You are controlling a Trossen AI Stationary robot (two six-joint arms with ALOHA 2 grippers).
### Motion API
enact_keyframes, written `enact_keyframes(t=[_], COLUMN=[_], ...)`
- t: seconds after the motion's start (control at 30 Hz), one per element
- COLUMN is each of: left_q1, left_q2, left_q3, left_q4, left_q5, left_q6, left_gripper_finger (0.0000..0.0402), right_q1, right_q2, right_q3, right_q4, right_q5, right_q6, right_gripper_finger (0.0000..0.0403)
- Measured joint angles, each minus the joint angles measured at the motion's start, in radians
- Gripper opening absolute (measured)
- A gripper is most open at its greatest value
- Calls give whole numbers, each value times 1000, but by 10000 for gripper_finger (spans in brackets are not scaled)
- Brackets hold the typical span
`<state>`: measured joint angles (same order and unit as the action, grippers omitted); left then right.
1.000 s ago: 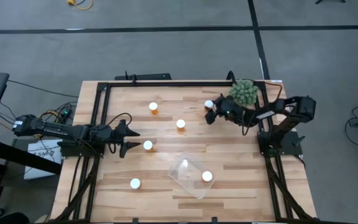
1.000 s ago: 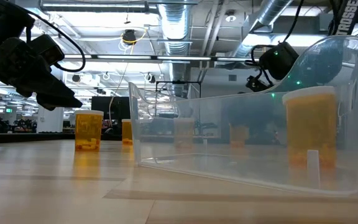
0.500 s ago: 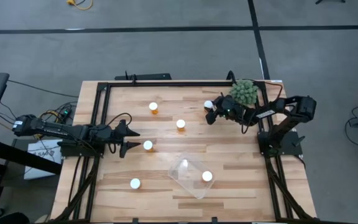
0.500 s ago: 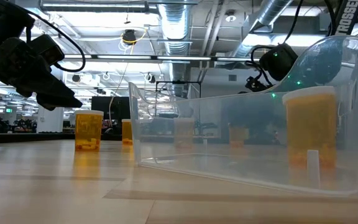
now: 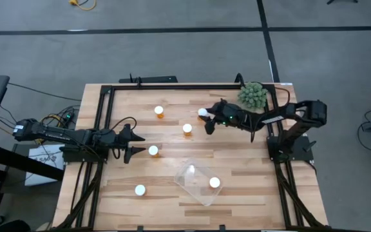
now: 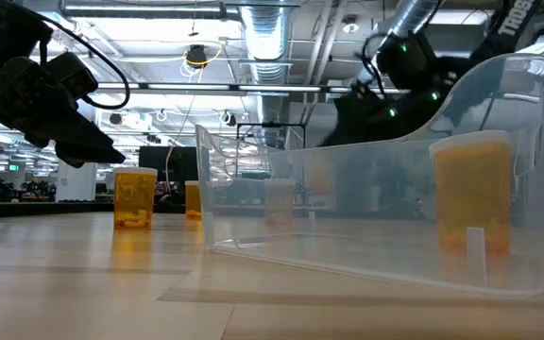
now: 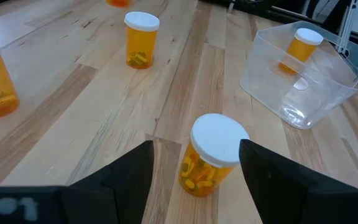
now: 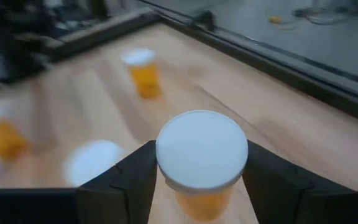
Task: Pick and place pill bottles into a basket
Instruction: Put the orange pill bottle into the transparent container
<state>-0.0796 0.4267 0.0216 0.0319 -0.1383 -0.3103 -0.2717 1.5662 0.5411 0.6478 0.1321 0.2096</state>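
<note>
The right hand [image 5: 206, 120] was clamped on a bottle [image 8: 201, 158], fingers pressed against both sides just under its white cap, and held it clear of the surface [image 5: 250, 167]. Just beyond the hand stood another bottle [image 5: 187, 129], and farther off, across open wood, lay the basket [image 5: 192, 175] with one bottle [image 5: 214, 183] already standing inside. The left hand [image 5: 136, 145] waited with its fingers spread apart, a bottle [image 7: 209, 154] standing between and just ahead of them. Two more bottles stood apart from either hand, one [image 5: 159, 111] toward the far edge of the surface and one [image 5: 140, 190] toward the near edge. The step in hand seemed to be the carry: the lift done, the drop not yet made. The next move would likely call for bringing the held bottle over the basket's rim, lowering it inside clear of the bottle there, and then parting the fingers.
</note>
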Motion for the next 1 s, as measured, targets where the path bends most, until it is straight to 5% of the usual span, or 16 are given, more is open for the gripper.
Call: enact_keyframes(t=[0.53, 1.0], left_q1=[0, 0], left_q2=[0, 0], left_q3=[0, 0], left_q4=[0, 0], left_q5=[0, 0], left_q6=[0, 0], left_gripper_finger=[226, 226], right_q1=[300, 630], right_q2=[-183, -232], right_q3=[320, 346], right_q4=[-379, -621], right_q5=[-79, -77], right_q6=[12, 100], right_gripper_finger=[208, 210])
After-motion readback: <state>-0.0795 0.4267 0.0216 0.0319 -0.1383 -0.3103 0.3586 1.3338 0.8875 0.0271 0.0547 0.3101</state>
